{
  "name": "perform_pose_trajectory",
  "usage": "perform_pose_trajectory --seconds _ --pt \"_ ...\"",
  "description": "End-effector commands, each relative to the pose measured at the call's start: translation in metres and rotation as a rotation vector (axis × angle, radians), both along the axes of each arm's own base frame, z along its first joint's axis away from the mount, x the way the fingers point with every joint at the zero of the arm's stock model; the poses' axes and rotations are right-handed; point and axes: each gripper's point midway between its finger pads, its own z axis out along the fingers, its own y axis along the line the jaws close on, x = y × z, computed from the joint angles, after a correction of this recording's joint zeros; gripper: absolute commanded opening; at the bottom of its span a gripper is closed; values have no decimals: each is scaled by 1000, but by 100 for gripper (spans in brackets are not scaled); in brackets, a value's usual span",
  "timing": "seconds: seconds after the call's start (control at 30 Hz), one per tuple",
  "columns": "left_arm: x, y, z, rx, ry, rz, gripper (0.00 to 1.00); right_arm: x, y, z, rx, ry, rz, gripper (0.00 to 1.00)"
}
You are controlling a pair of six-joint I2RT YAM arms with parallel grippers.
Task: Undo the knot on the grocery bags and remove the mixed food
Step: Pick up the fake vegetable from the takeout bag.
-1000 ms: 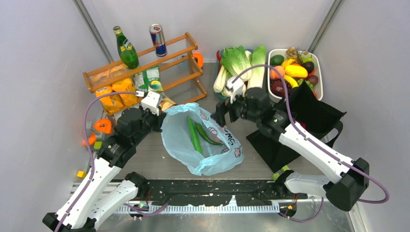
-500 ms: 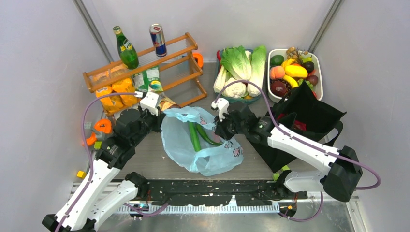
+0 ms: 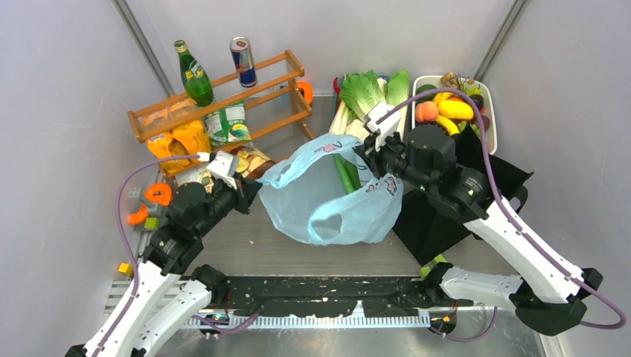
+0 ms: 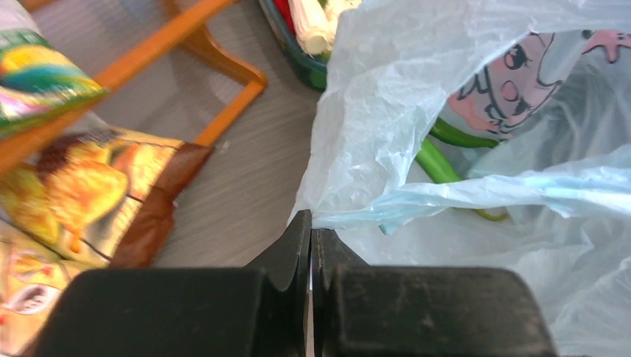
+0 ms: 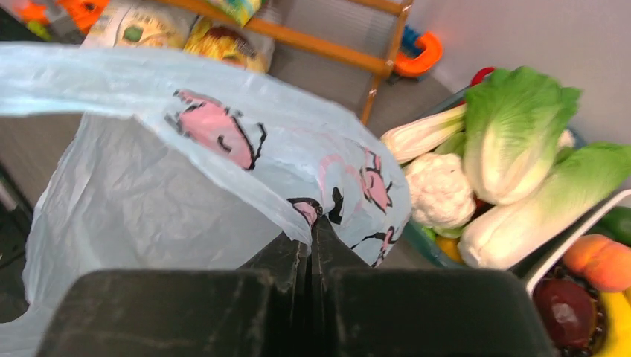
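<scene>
The left hand (image 4: 310, 223) is pinched tight on the left rim of the light-blue bag (image 3: 327, 204). The right hand (image 5: 311, 232) is pinched on the bag's far-right rim, holding that side up off the desk (image 3: 245, 242). The bag stretches between the two hands in the middle of the desk, with green cucumbers (image 4: 435, 160) visible inside. The black tote (image 3: 495, 175) lies just to its right.

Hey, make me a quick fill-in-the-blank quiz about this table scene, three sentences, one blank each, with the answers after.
1. The left tool and the right tool are each shut on the ____ plastic bag.
2. The long vegetable inside that bag is ____ in colour.
3. The green bottle and the drink can stand on ____ of the wooden rack.
Answers: light-blue; green; top.
</scene>
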Motion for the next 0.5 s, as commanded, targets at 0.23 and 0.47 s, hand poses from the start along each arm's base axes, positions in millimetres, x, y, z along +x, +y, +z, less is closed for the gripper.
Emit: perform_pose_trajectory --seconds 0.23,0.47 --pt "-20 -12 -64 -96 190 -40 47 -36 50 -167 -47 352 247 5" --pt "-61 -23 14 -144 27 -255 86 -50 60 -173 -11 382 303 5"
